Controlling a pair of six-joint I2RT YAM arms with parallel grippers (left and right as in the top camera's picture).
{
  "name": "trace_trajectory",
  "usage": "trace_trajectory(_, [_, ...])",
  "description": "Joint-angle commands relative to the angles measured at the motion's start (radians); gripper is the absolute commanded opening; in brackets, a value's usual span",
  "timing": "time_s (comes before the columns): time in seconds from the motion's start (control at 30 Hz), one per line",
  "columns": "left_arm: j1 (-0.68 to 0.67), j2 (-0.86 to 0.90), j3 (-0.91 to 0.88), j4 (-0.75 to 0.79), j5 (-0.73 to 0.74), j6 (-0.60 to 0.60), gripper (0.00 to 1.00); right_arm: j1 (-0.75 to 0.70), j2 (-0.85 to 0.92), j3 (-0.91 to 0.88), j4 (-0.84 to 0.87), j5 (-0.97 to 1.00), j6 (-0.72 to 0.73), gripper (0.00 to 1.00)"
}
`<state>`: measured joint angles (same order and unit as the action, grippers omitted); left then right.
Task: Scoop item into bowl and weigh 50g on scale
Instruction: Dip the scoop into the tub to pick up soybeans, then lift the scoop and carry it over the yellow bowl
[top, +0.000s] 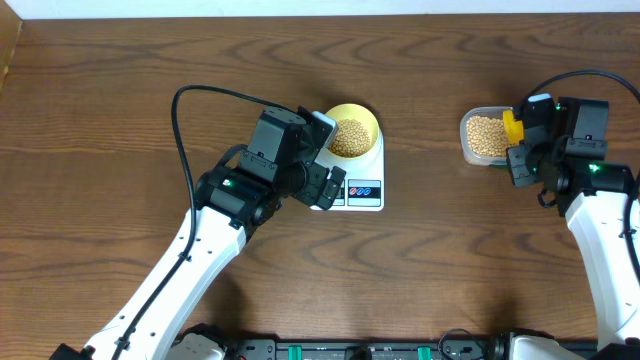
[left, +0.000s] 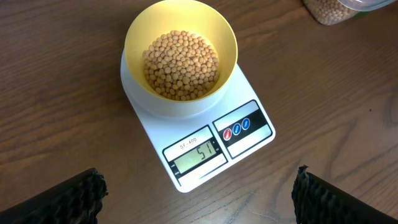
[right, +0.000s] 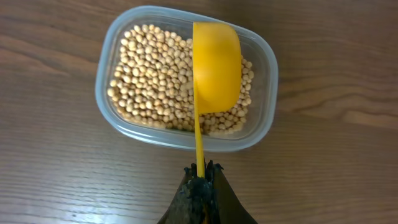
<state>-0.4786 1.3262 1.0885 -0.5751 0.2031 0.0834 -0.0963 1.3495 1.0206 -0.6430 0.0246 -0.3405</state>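
**Overhead view.** A white scale stands on a wooden table. A yellow bowl sits on its round platform and holds a heap of beans. The left gripper hangs just beside the scale's front left edge and touches nothing visible. Well apart on the right, a clear plastic tub holds more beans. The right gripper is at the tub's near right corner, with a yellow scoop over that side of the tub.

**Left wrist view.** The bowl is at the far end of the scale and the beans cover its bottom. The display reads 51, beside a red and two blue buttons. The left gripper has its fingers spread wide, low at either side of the frame, with bare table between them.

**Right wrist view.** The right gripper has its fingers pressed together on the thin handle of the scoop. The scoop's cup lies over the beans in the tub. Whether the cup touches them cannot be told.
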Motion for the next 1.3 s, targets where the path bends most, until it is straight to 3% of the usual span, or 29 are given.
trace_trajectory(0.0, [0.004,0.000,0.003,0.001,-0.013,0.010,0.98,0.012,-0.010,0.009,-0.001,0.052,-0.048,0.01])
trace_trajectory(0.13, [0.004,0.000,0.003,0.001,-0.013,0.010,0.98,0.012,-0.005,0.008,0.004,0.005,0.010,0.01])
trace_trajectory(0.27, [0.004,0.000,0.003,0.001,-0.013,0.010,0.98,-0.002,0.008,0.008,0.029,-0.207,0.120,0.01])
trace_trajectory(0.43, [0.004,0.000,0.003,0.001,-0.013,0.010,0.98,-0.001,0.010,0.008,0.148,-0.521,0.234,0.01])
trace_trajectory(0.63, [0.004,0.000,0.003,0.001,-0.013,0.010,0.98,0.007,0.010,0.008,0.335,-0.690,0.371,0.01])
trace_trajectory(0.93, [0.004,0.000,0.003,0.001,-0.013,0.010,0.98,0.171,0.047,0.008,0.534,-0.722,0.368,0.01])
trace_trajectory(1.27, [0.004,0.000,0.003,0.001,-0.013,0.010,0.98,0.317,0.194,0.008,0.589,-0.704,0.242,0.01])
